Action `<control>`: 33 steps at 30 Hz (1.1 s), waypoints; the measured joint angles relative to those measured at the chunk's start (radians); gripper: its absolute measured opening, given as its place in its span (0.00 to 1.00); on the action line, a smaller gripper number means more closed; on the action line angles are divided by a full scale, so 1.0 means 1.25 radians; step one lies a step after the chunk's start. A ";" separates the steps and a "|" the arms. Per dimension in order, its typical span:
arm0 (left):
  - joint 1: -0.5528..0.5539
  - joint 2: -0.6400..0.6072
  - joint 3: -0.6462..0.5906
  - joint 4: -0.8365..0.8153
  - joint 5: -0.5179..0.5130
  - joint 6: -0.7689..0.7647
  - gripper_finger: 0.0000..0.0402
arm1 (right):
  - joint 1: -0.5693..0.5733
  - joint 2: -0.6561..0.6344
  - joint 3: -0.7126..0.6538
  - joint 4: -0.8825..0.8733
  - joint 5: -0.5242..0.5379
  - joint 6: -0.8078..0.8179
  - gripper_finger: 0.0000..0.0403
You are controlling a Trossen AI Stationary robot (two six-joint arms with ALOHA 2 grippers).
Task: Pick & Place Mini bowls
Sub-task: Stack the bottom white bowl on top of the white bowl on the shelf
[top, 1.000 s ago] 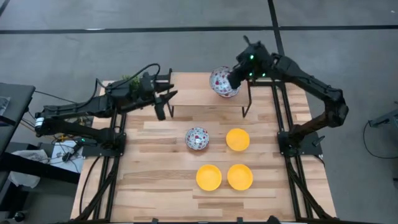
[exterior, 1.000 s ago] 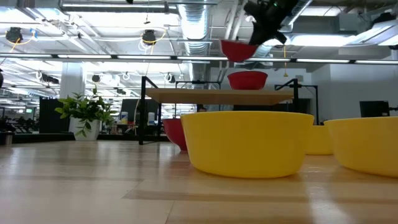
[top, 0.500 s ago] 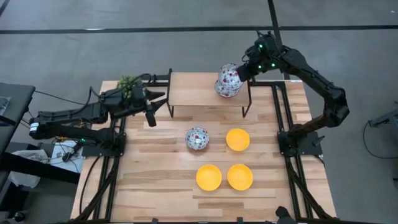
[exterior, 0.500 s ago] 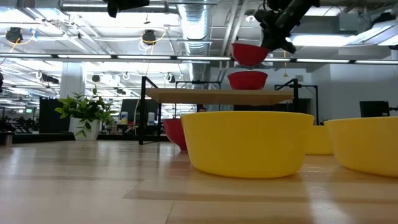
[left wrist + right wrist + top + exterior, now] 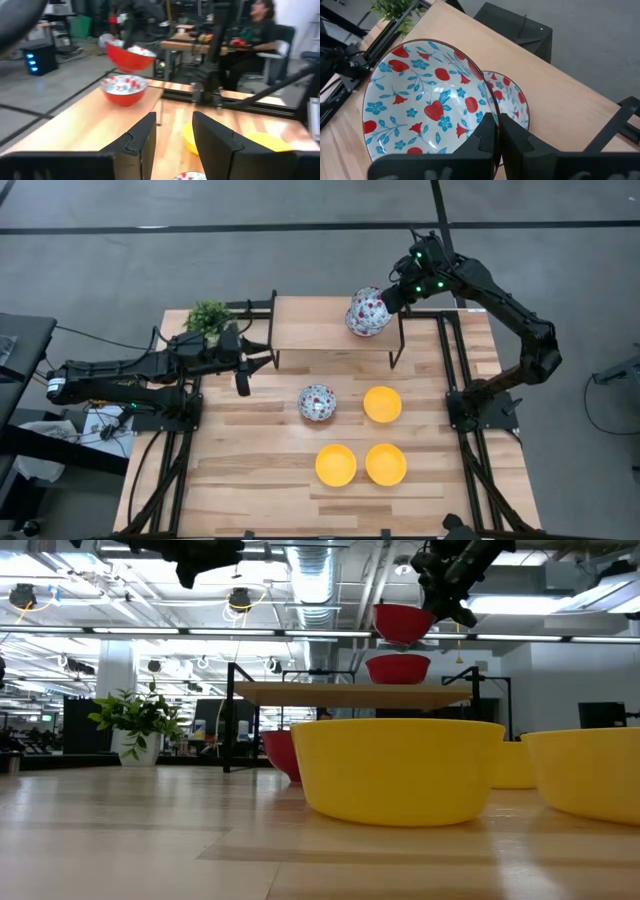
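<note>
— Right gripper (image 5: pixel 384 300) from above?
— Clamped on a white floral-patterned round bowl (image 5: pixel 366 311) over the raised wooden shelf (image 5: pixel 320 325). Left gripper (image 5: pixel 243 363) waits beside the shelf's left edge.
— Level view?
— Held bowl (image 5: pixel 403 624) hangs above a second red-bottomed bowl (image 5: pixel 397 669) on the shelf.
— Left wrist?
— Fingers (image 5: pixel 141 140) apart, holding nothing.
— Right wrist?
— Fingers (image 5: pixel 485 131) pinch the rim; another floral bowl (image 5: pixel 508 99) sits beneath.

From above, you could barely see the floral bowl on the shelf (image 5: pixel 318 326); the held floral bowl (image 5: pixel 367 311) covered it almost entirely. In the low view the near yellow bowl (image 5: pixel 398 770) hid most of a red-sided bowl (image 5: pixel 279 753), and another yellow bowl (image 5: pixel 588 772) was cut off by the edge. The left wrist view was blurred.
</note>
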 joint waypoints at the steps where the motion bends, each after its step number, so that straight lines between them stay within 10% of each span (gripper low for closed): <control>1: 0.000 -0.001 -0.003 0.000 0.003 -0.003 0.32 | 0.000 0.000 0.000 0.000 0.000 0.006 0.00; 33: 0.000 -0.141 -0.093 0.011 0.003 -0.042 0.32 | -0.004 0.208 0.149 -0.151 0.012 -0.065 0.00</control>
